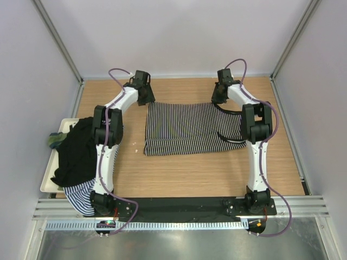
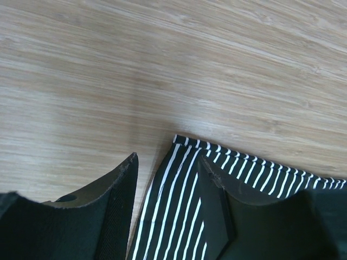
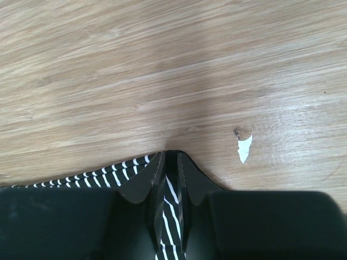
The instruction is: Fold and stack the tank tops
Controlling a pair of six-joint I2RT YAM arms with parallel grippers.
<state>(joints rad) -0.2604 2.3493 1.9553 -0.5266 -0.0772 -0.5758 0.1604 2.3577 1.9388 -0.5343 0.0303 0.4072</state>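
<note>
At the left a white tray (image 1: 47,172) is seen, heaped with a black top (image 1: 78,154), a green top (image 1: 56,140) at its far side and a blue-and-white top (image 1: 81,196) hanging over the near end. Next, the left gripper (image 2: 168,162) is lowered at the far left corner of the striped top (image 1: 187,129); its jaws are held apart, one finger over bare table (image 2: 162,65), the other over the cloth, and nothing is clamped. The striped top is spread flat in the middle, its long axis running left to right. At its far right corner the right gripper (image 3: 172,160) is closed, with a sliver of striped cloth pinched between its fingers. The coming fold is judged to turn on that far edge: each corner is nearest the arm on its own side, and the cloth lies nearward of both grippers, so the edge would be drawn toward the near side once the left corner is pinched too
</note>
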